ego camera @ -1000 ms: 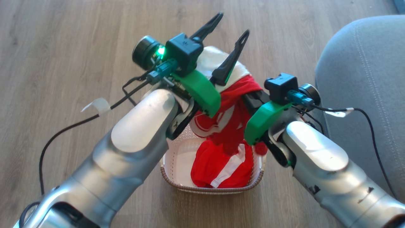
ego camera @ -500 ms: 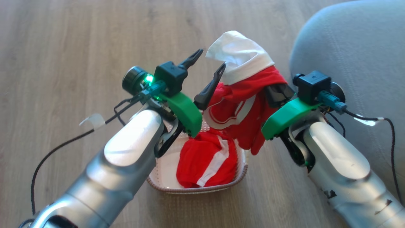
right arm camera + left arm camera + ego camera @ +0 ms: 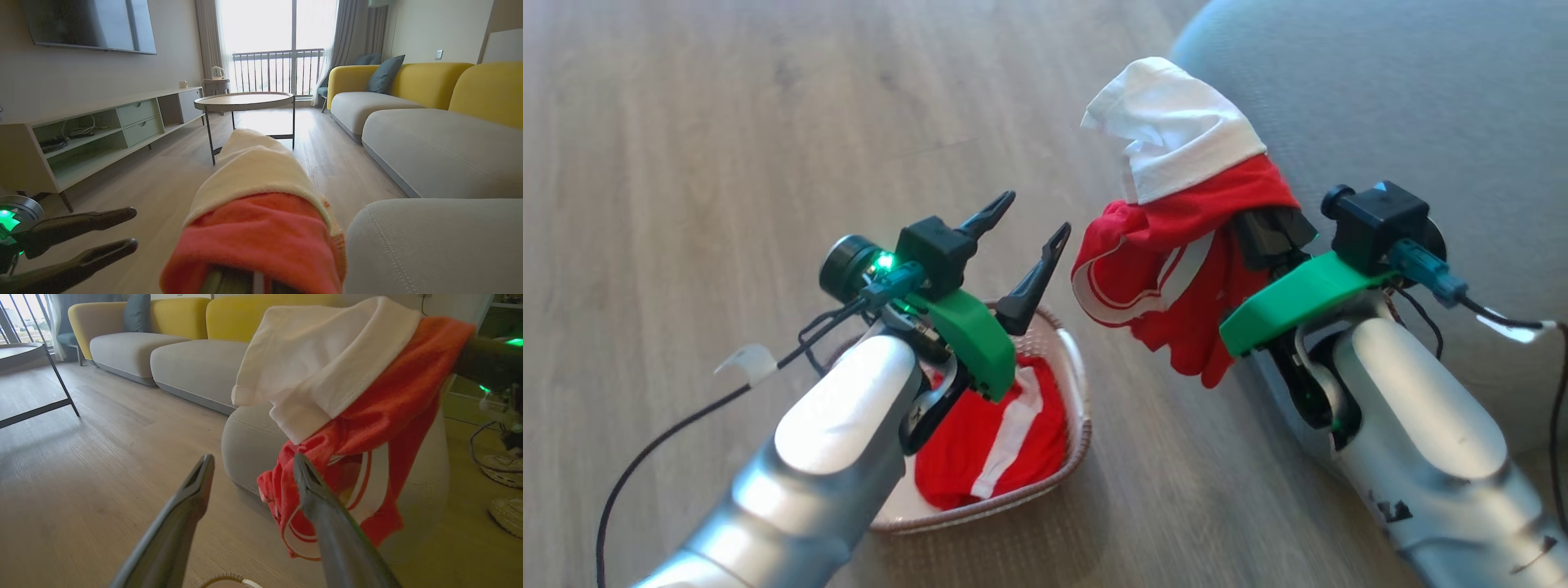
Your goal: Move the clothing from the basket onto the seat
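A bundle of the clothing (image 3: 1176, 237), red with white stripes and a white cloth on top, hangs from my right gripper (image 3: 1196, 151), which is shut on it with its fingers wrapped in the fabric. The bundle is in the air between the basket (image 3: 1080, 408) and the grey seat (image 3: 1380, 98), at the seat's rounded corner. A second red and white garment (image 3: 988, 441) lies in the basket. Above the basket's far rim, my left gripper (image 3: 1036, 216) stands open and holds nothing. The left wrist view shows the bundle (image 3: 347, 396) in front of the seat (image 3: 253, 445).
The floor is wood plank (image 3: 686, 122). Black cables trail from both wrists (image 3: 670, 425). The right wrist view shows a round side table (image 3: 245, 100), a low TV cabinet (image 3: 102, 126) and a grey sofa with yellow backs (image 3: 408, 102) beyond the seat.
My right gripper has lifted the red and white bundle out of the basket and carried it right, toward the seat. The head camera has turned right. My left gripper stays open.
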